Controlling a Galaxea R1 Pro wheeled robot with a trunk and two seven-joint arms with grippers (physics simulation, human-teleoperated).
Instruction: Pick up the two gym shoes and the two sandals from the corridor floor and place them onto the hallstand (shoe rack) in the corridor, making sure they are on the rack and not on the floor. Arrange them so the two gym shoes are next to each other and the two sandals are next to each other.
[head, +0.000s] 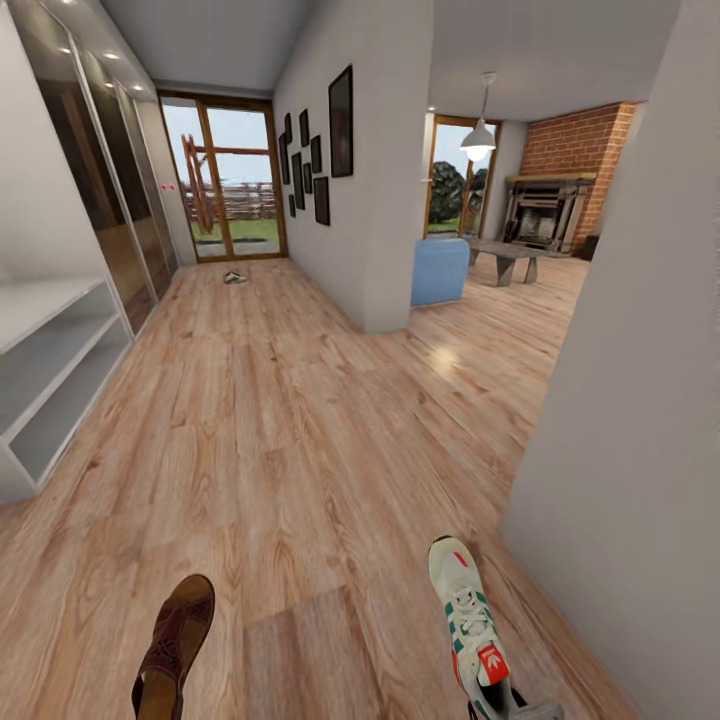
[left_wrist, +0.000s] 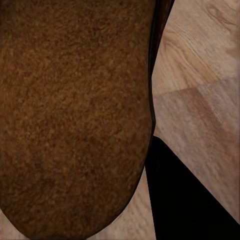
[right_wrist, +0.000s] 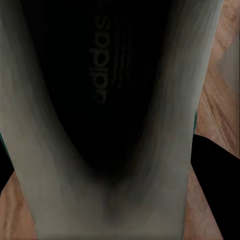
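Note:
A brown sandal (head: 178, 642) hangs low at the left of the head view, toe pointing away, above the corridor floor (head: 300, 430). Its brown sole (left_wrist: 75, 115) is pressed close to the left wrist camera, with one dark finger (left_wrist: 190, 200) beside it. A cream gym shoe (head: 470, 625) with green stripes and a red tongue patch hangs at the lower right, heel on my right gripper (head: 530, 708). Its dark insole (right_wrist: 105, 85) is very close to the right wrist camera, a dark finger (right_wrist: 217, 165) at its side. The pale hallstand (head: 50, 300) stands at the left wall.
A small pale shoe (head: 235, 277) lies far down the corridor by the glass door (head: 225, 180). A grey wall (head: 640, 400) is close on my right. A wall corner (head: 380, 250) divides the corridor from a room with a blue chair (head: 440, 270).

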